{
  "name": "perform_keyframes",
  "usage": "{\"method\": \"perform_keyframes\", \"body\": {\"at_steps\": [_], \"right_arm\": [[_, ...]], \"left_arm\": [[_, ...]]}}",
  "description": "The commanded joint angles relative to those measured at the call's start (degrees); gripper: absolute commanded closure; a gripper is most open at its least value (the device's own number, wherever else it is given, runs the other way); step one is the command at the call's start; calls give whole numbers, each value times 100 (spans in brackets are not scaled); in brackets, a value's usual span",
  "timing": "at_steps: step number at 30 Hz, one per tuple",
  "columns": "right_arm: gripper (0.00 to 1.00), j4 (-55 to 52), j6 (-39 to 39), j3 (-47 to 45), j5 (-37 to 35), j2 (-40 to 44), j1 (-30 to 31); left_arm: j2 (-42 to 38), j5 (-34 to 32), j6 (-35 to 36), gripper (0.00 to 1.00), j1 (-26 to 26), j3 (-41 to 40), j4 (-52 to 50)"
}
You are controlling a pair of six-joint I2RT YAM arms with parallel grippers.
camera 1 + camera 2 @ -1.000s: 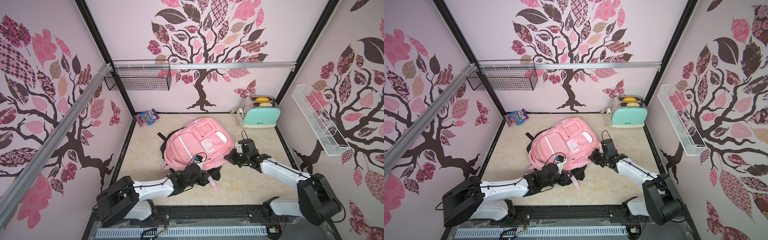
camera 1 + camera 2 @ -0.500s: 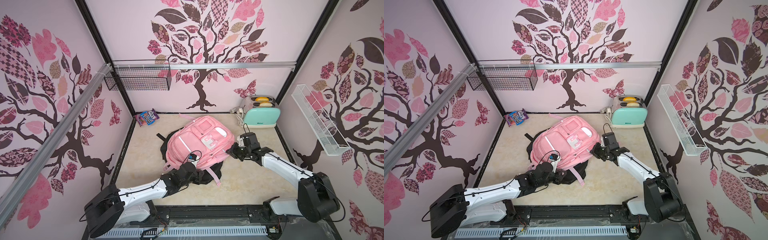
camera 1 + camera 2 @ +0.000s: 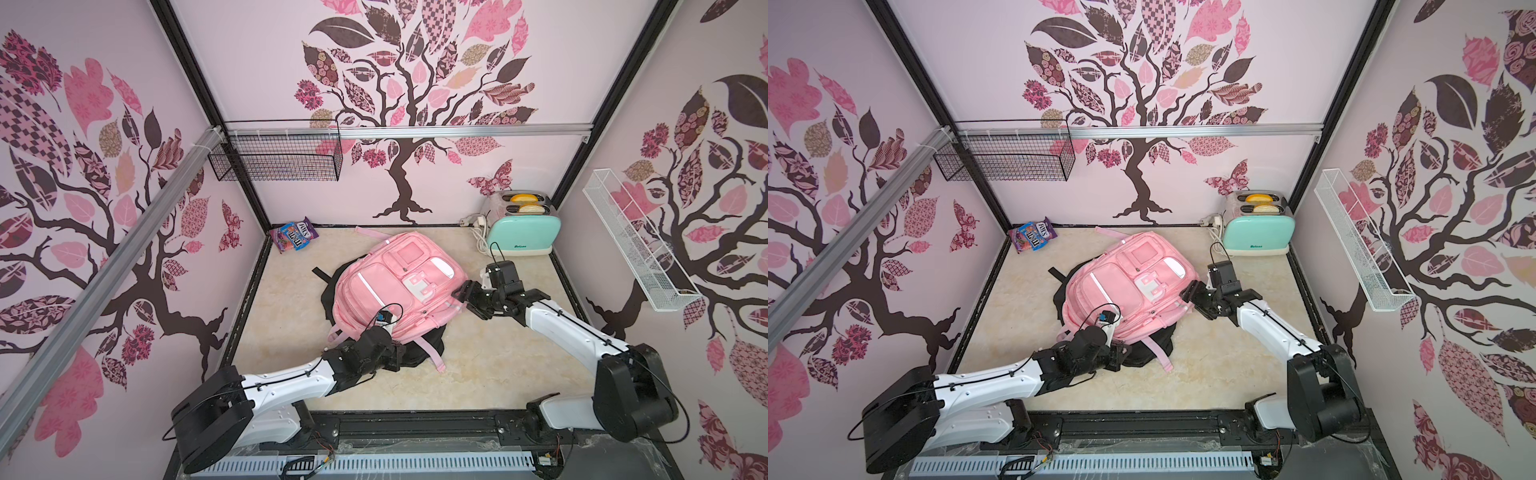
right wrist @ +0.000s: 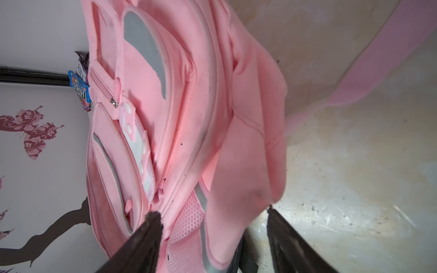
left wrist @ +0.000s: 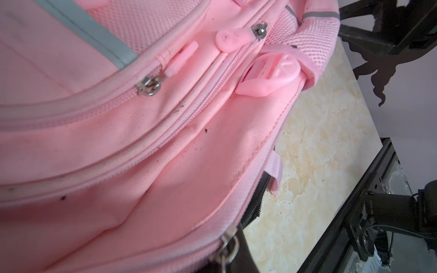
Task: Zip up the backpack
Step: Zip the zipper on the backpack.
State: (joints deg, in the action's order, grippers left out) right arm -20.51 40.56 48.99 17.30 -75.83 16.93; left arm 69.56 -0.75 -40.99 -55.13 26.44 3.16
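The right gripper (image 3: pixel 461 297) has just let go. A second ago it was pressed together lower down the backpack's right flank. It then travelled up that side, and now its jaws stand spread at the flank with nothing held between them. To me that looks like the end of a pull along the zip on that side, so the drawing part may be done. The right wrist view is too blurred for me to say the seam is shut all the way.

The left gripper (image 3: pixel 392 353) is still pressed together at the backpack's near edge, where it was a second ago. I cannot see whether it is pinching any fabric.

The backpack (image 3: pixel 386 286) lies front-up in the middle of the tabletop (image 3: pixel 478 374), on top of a black bag (image 3: pixel 330 291) that shows around its edges. It has hardly shifted. It is pale pink and a bit grubby, with white reflective strips, a white buckle flap and loose straps trailing toward the front.

In the left wrist view, two zip lines along the near side look closed as far as they show. One has a metal slider (image 5: pixel 259 29) with a pink tab, and the other a second slider (image 5: pixel 149 87).

A mint toaster (image 3: pixel 523 239) and a candy bag (image 3: pixel 295 239) sit well apart at the back.
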Motion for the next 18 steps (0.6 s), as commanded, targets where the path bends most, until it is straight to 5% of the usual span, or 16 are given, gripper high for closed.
{"method": "perform_keyframes", "body": {"at_steps": [1, 8, 18], "right_arm": [[21, -29, 122, -245, -44, 426, -49], [16, 439, 873, -1285, 359, 1078, 277], [16, 1254, 1223, -1573, 317, 777, 1021]], "left_arm": [[126, 136, -49, 100, 24, -61, 159], [436, 391, -90, 100, -85, 77, 572], [1019, 341, -83, 100, -625, 624, 824]]}}
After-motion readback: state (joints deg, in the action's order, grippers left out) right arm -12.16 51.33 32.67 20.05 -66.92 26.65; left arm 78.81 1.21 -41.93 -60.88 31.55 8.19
